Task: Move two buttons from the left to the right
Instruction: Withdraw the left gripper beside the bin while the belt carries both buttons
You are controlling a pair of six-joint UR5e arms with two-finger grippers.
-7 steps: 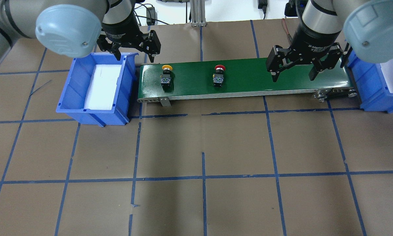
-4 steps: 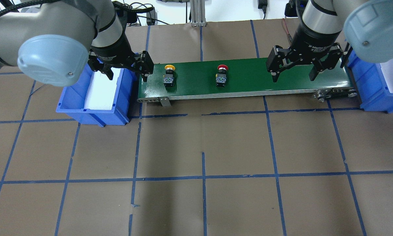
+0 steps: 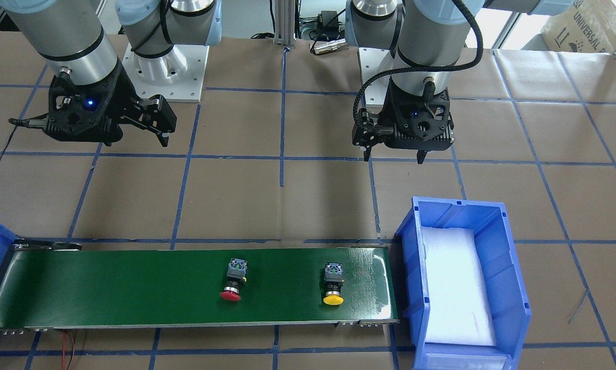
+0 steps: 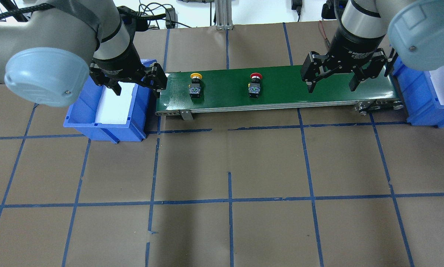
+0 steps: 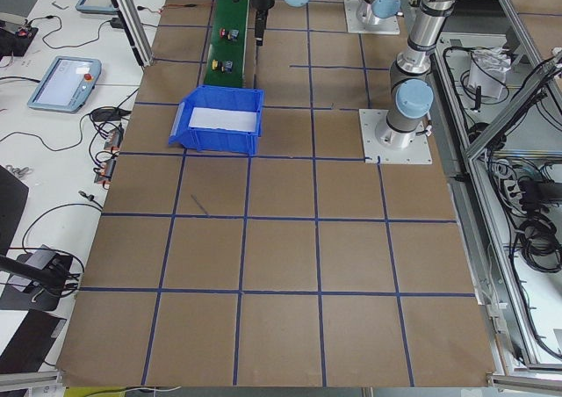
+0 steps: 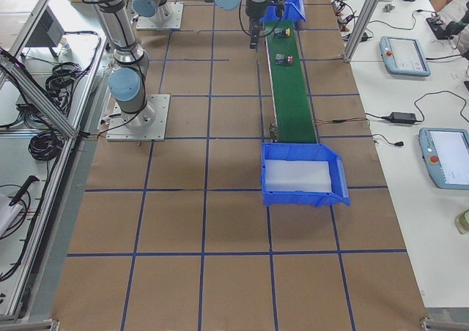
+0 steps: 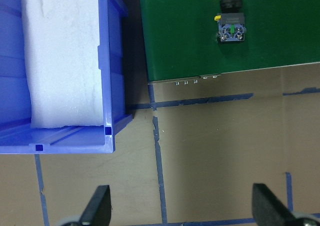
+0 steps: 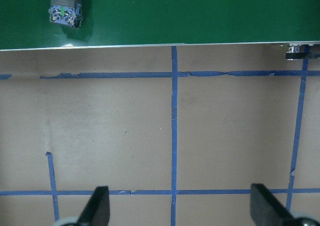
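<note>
Red button (image 4: 255, 84), yellow button (image 4: 195, 84), mushroom-capped, on smooth green belt (image 4: 281, 91)

The overhead camera looked forward and down on the table (image 4: 266, 167) from the robot's side. The front-facing camera looked steeply down from opposite. Side cameras stood far back at the table's ends. Wrist cameras looked straight down, close. All shared the green belt (image 4: 222, 92). Left wrist and overhead views both held the yellow button (image 7: 231, 28).

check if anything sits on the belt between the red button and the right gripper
Nothing visible does. The green belt is bare from the red button to the open right gripper. The yellow button lies on the red one's far side, nearer the blue bin.
</note>
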